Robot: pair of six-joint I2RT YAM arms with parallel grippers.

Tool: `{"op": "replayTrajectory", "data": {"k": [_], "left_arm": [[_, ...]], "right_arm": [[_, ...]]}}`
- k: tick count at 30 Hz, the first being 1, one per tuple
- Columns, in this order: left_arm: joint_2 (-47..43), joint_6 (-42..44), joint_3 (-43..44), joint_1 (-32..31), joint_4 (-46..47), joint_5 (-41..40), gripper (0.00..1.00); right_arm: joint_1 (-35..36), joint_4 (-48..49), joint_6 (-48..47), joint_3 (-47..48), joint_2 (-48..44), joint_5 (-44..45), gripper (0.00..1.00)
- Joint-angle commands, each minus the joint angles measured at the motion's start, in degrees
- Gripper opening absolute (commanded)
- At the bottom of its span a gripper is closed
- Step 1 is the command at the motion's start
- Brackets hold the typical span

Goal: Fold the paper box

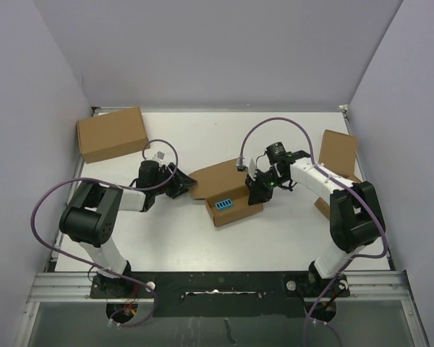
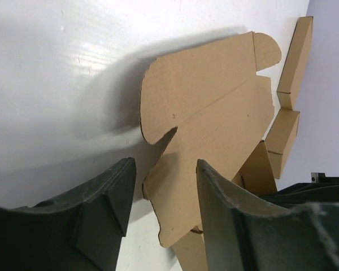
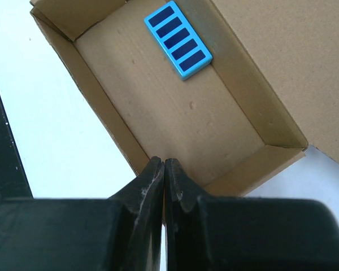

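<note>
Top external view: the half-folded paper box (image 1: 218,179) lies mid-counter (image 1: 202,137) between the 2 arms. Left gripper (image 1: 182,182) stands partly open at its flap. Right gripper (image 1: 258,191) is pressed shut over its tray wall.

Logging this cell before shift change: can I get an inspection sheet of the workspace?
Surface: white table.
Job's things: paper box half-folded, tray open, blue block inside.
Clutter: closed carton far left; brown boxes at right.
Grippers: left gripper fingers apart astride a flap; right gripper fingers shut at tray wall.
Cables: purple cable looping from each arm.
Surroundings: grey walls on three sides.
</note>
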Motion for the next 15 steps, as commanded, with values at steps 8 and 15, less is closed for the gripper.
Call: {"op": "replayTrajectory", "data": {"k": [8,15], "left_arm": [[6.66,-2.76,1.46,2.38,15.06,10.69,0.26],[6.33,-2.12,0.72,2.56,18.75,12.89,0.01]], "right_arm": [[0.26,0.03,-1.15,0.44,-0.5,-0.57,0.01],[-0.68,0.08,-0.95,0.78,-1.74,-1.94,0.07]]}}
